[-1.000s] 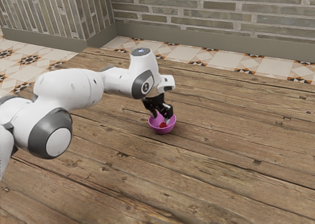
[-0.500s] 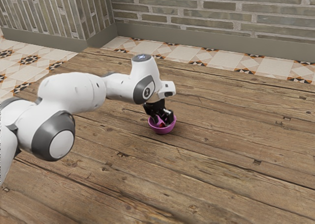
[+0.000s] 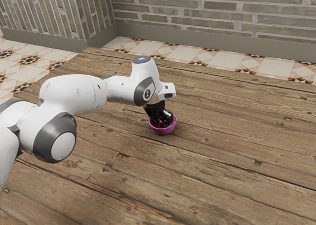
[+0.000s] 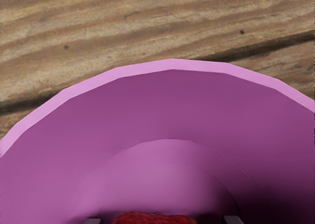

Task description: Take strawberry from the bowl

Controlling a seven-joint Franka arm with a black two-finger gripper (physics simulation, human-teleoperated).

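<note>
Gripper (image 3: 163, 123) down in the purple-pink bowl (image 3: 164, 132), with its two fingers (image 4: 92, 221) parted somewhat wider than the strawberry (image 4: 154, 218) that sits between them. From where I sit, the wrist view gives me the best read on that: a grey fingertip on each side, the red, bumpy fruit in the middle, and a strip of bowl showing between the fruit and each tip. The strip is narrower on one side than on the other, so the strawberry lies nearer one finger. I'd call the grip moderately spread, around the fruit rather than clamped on it. Part of the strawberry is cut off by that picture's edge, so I read the spacing only from the part I can see.

The strawberry is inside the bowl, low down near its floor. In the exterior view I catch it as a small patch of red among the black fingers, below the hand and partly hidden by them. The bowl stands upright on the wooden table (image 3: 222, 160), and its pale rim curves around beyond the fruit in my wrist view, with wood grain and a dark seam between boards past it. My white arm (image 3: 74, 94) reaches in from the exterior view's left, with the hand directly over the bowl and the fingers pointing down into it.
</note>
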